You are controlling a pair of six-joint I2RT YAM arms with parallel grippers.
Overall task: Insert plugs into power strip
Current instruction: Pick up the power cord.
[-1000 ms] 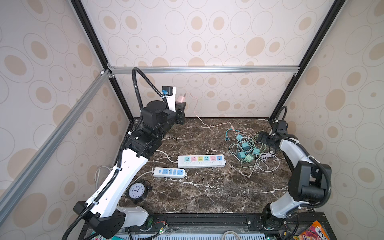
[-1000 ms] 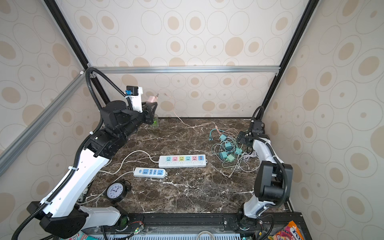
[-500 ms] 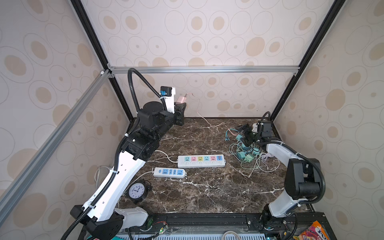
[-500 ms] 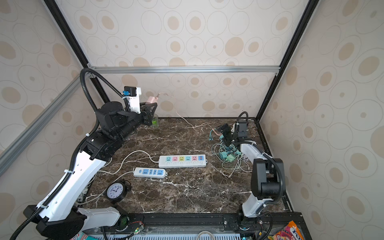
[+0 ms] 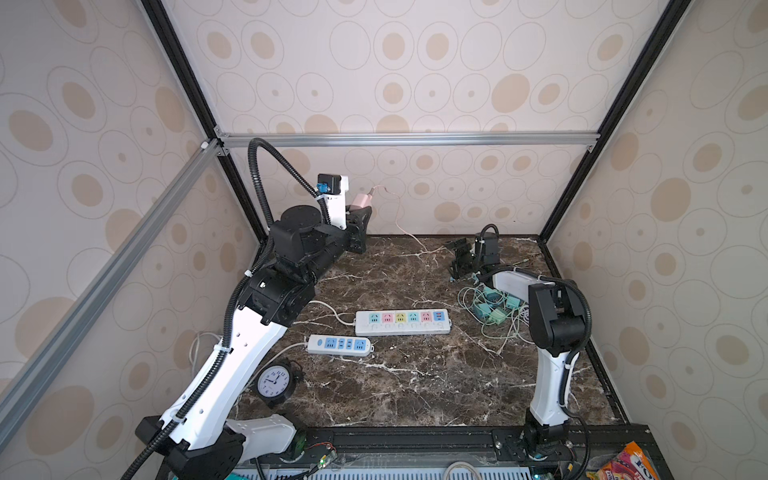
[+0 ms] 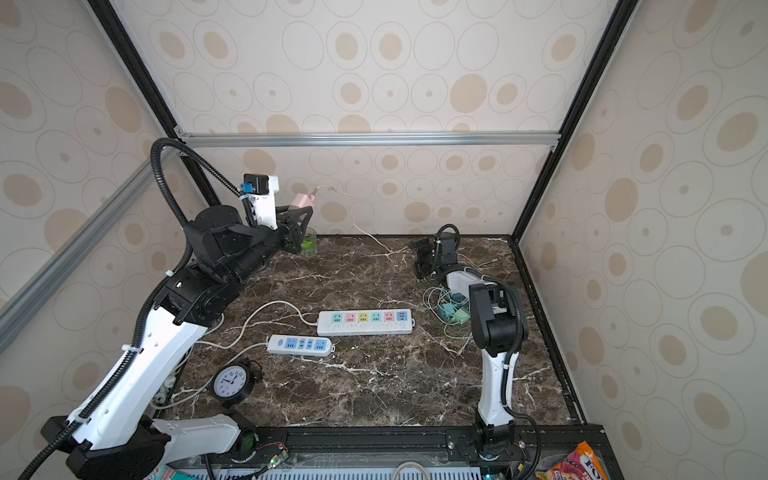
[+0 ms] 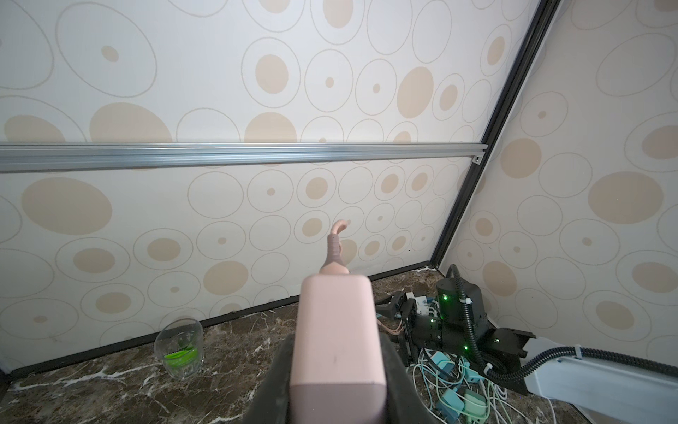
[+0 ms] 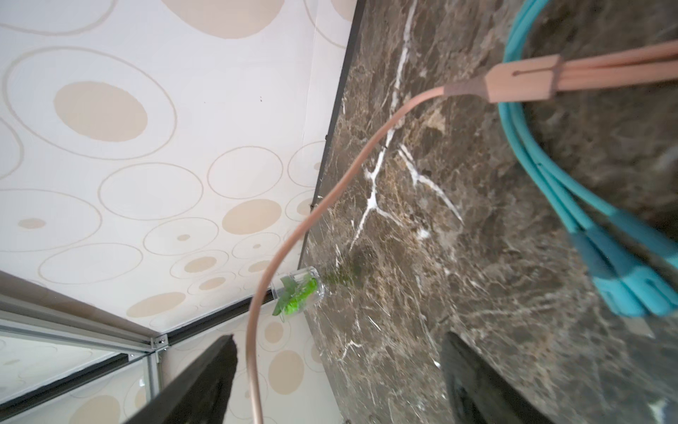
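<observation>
My left gripper (image 5: 360,212) (image 6: 300,212) (image 7: 337,374) is raised near the back wall, shut on a pink plug (image 5: 360,202) (image 6: 302,201) (image 7: 337,330). The plug's pink cable (image 5: 400,222) (image 8: 279,257) droops to the table. It passes between the fingers of my right gripper (image 5: 459,257) (image 6: 424,259) (image 8: 337,370), which is open low at the back right and touches nothing. Mint and teal plugs (image 5: 494,309) (image 6: 451,308) (image 7: 458,400) lie in a tangle of cables beside the right arm. A white power strip (image 5: 402,322) (image 6: 365,322) with pastel sockets lies mid-table.
A smaller blue-socket strip (image 5: 338,345) (image 6: 300,345) lies in front of the big one. A black alarm clock (image 5: 273,382) stands at the front left. A glass with green inside (image 6: 308,243) (image 7: 179,348) stands by the back wall. Teal cables (image 8: 550,183) lie by the right gripper.
My right arm has swung from the plug pile toward the back middle, up to the pink cable, and its jaws have narrowed a little. The left arm has shifted slightly, still holding the pink plug.
</observation>
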